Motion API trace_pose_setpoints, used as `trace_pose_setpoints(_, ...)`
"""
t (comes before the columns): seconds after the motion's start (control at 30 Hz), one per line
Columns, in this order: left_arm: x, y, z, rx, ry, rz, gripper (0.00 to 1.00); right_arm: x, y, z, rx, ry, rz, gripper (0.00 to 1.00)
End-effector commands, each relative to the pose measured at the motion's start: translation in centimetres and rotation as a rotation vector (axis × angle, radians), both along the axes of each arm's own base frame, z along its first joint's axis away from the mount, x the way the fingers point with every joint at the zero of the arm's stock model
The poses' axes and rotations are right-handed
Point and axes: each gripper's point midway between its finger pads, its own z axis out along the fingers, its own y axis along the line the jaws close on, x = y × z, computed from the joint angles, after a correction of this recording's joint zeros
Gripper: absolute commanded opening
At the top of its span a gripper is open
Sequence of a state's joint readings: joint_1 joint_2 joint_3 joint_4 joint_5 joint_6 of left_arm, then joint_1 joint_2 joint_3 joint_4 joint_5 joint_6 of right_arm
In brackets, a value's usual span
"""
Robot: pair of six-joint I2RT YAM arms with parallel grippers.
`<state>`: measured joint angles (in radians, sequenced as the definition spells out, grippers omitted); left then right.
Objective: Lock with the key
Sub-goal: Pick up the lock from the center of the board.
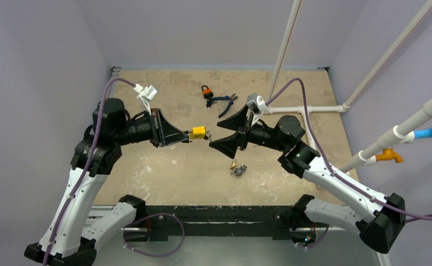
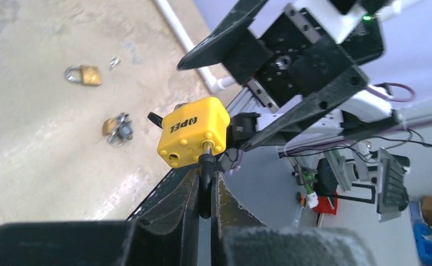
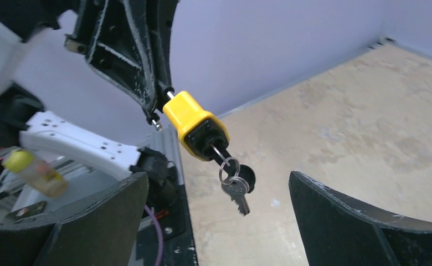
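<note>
A yellow padlock (image 1: 198,132) hangs in mid-air above the table's middle. My left gripper (image 1: 187,136) is shut on its black-sleeved shackle (image 2: 205,166), and the lock body (image 2: 193,132) sticks out past the fingertips. A black-headed key (image 3: 246,176) is in the lock's keyhole, and a ring with a spare silver key (image 3: 237,194) dangles from it. My right gripper (image 1: 214,134) is open, just right of the lock. In the right wrist view its jaws stand wide on either side of the hanging keys, touching neither the keys nor the padlock (image 3: 194,123).
A brass padlock (image 2: 83,75) and a small lock with keys (image 2: 118,128) (image 1: 237,169) lie on the table below the grippers. An orange-and-black padlock (image 1: 205,92) and blue-handled pliers (image 1: 225,102) lie at the back. White pipes (image 1: 313,109) run along the right.
</note>
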<state>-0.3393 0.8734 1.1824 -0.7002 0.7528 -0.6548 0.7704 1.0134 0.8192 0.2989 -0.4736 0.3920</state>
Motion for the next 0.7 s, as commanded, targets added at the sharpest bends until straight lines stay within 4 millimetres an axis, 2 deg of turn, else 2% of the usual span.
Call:
trace_pose_setpoints(0.0,-2.5,-1.0,6.7,-0.144,-0.156,-0.107,0.00,-3.4,-0.2,7.0,0.151,-0.120,0.162,0.99)
trace_pose_setpoints(0.1,-3.9,-1.1,9.0,-0.182,-0.214,-0.143,0.00,-4.6,-0.6,9.7,0.191,-0.181,0.206,0.98)
trace_pose_setpoints(0.27,-5.7,-1.1,11.1,-0.229,-0.266,-0.195,0.00,-6.1,-1.1,12.5,0.230,-0.251,0.259,0.96)
trace_pose_setpoints(0.37,-6.5,-1.1,11.9,-0.248,-0.290,-0.217,0.00,-6.7,-1.0,13.2,0.231,-0.272,0.293,0.96)
trace_pose_setpoints(0.53,-7.6,-1.1,13.3,-0.289,-0.333,-0.254,0.00,-7.1,-0.3,13.1,0.219,-0.270,0.343,0.96)
trace_pose_setpoints(0.67,-7.8,-1.1,13.5,-0.291,-0.342,-0.264,0.00,-7.6,0.3,13.4,0.219,-0.276,0.361,0.93)
